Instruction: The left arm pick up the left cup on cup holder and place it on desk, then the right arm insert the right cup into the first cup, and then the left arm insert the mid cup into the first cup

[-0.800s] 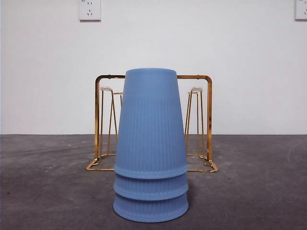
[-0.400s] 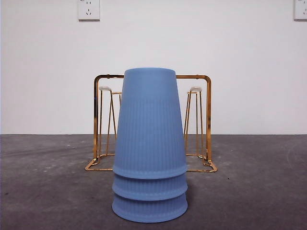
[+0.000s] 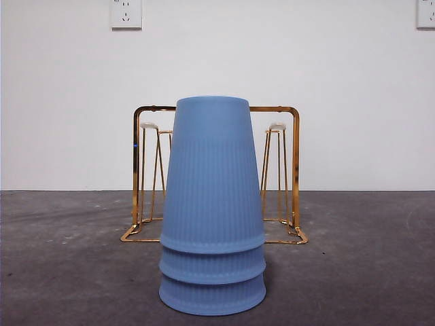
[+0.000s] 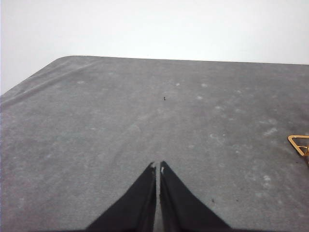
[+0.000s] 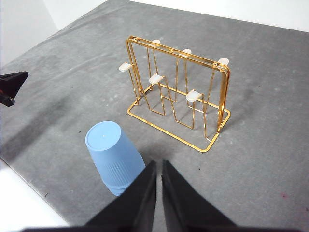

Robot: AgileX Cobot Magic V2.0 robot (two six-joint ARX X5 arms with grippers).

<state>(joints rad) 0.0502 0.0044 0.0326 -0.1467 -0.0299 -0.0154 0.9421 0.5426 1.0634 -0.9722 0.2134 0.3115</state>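
Three blue ribbed cups stand nested upside down as one stack on the desk, in front of the gold wire cup holder. The right wrist view shows the stack near the desk's edge and the cup holder with bare pale-tipped pegs. My right gripper hovers high above the desk beside the stack, jaws shut on nothing. My left gripper is shut and empty over bare desk, with only a corner of the cup holder's base in its view.
A white wall with two sockets rises behind the desk. The left arm's black tip shows at the side of the right wrist view. The desk's near edge runs close to the cup stack.
The picture shifted very slightly between one second ago and half a second ago; the cups and holder stand as before.
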